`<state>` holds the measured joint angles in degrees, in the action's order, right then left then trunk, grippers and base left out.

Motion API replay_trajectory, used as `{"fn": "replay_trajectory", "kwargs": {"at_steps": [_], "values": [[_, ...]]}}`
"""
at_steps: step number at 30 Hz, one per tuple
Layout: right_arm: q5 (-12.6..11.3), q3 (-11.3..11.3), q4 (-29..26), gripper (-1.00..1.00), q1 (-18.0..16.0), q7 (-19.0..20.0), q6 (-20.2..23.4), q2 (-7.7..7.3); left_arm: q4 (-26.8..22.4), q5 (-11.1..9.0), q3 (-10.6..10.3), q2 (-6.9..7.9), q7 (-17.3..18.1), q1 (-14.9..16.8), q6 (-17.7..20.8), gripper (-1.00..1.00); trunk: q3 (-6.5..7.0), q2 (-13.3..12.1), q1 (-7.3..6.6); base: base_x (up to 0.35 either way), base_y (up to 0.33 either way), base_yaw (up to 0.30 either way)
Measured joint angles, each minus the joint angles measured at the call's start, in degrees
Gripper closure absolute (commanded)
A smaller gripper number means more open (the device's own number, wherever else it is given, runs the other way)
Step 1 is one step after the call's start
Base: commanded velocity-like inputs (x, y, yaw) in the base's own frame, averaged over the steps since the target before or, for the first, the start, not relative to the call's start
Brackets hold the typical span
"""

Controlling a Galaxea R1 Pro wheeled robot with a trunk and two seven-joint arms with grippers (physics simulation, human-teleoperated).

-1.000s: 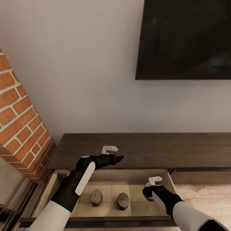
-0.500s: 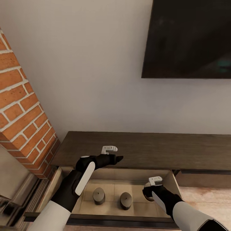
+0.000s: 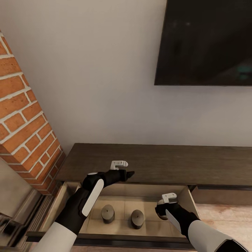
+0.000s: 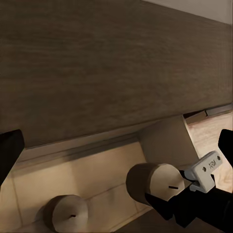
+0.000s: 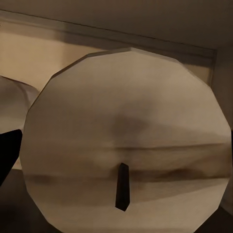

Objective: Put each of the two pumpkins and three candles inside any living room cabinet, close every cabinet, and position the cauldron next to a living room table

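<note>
The right gripper (image 3: 161, 207) grasped a candle (image 5: 127, 141) over the open drawer's (image 3: 182, 196) right end, apparently to set it beside two candles (image 3: 107, 213) inside. The left gripper (image 3: 128, 173) hovered unclenched over the cabinet's (image 3: 168, 161) front edge.

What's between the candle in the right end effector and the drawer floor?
Nothing visible. The right end effector holds the third candle over the open drawer, beside two candles standing further left.
</note>
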<state>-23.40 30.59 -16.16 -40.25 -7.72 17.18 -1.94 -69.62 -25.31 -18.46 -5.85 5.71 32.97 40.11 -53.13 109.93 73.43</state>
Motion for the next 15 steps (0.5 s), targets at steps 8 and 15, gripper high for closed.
{"fn": "replay_trajectory", "kwargs": {"at_steps": [8, 15], "values": [[-0.08, 0.0, 0.01, 1.0, 0.0, 0.25, -0.02, -0.01, -0.01, 0.0, 0.0, 0.0, 0.0, -0.01, -1.87, -1.0, 0.0, 0.0, 0.0, 0.0, 0.0, 0.0], [-0.18, -0.02, 0.06, 1.0, 0.0, 0.51, 0.1, -0.06, -0.02, 0.0, 0.0, 0.01, 0.0, -0.01, -1.86, -1.0, 0.0, 0.0, 0.0, 0.0, 0.0, 0.0]]}}
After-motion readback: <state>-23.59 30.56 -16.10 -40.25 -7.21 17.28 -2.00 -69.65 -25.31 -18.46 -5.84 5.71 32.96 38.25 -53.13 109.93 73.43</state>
